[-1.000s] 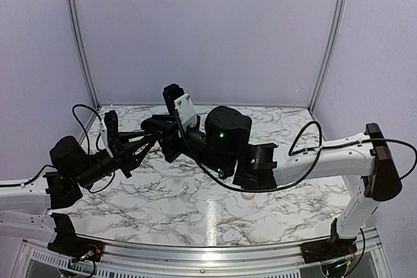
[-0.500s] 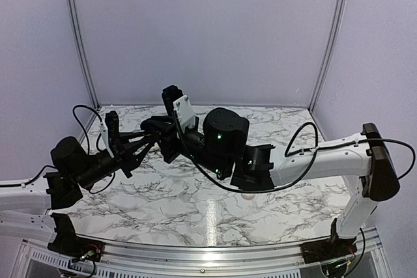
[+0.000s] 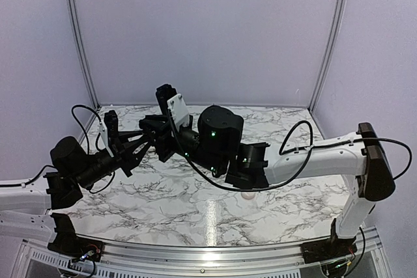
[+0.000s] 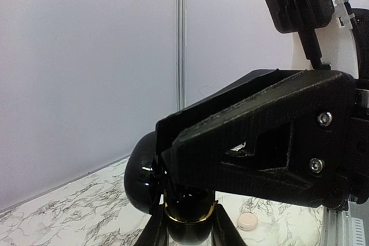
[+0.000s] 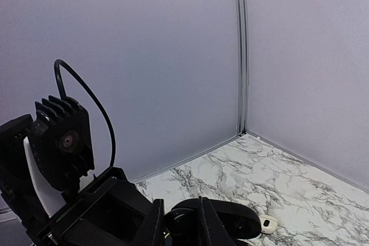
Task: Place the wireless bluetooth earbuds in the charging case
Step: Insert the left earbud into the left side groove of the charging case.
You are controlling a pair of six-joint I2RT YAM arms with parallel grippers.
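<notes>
Right arm [image 3: 313,157] shifting toward upper left of top view over last second. Right gripper [image 5: 180,224] now crowding against left gripper [image 4: 188,227], middle left of that view. Left arm [image 3: 71,161] staying put. Probably lining up for insertion.

Left gripper pinching narrow on glossy black case [image 4: 142,174] with gold ring [image 4: 187,210]. Right gripper staying almost closed; something black is sitting between its tips.

No earbuds clearly showing. Small white piece [image 4: 248,221] lying on marble table [image 4: 69,211], lower right of left wrist view: bud or case, unclear.

Glossy black case [image 4: 140,172] — polished marble-look table [image 3: 195,208]
</notes>
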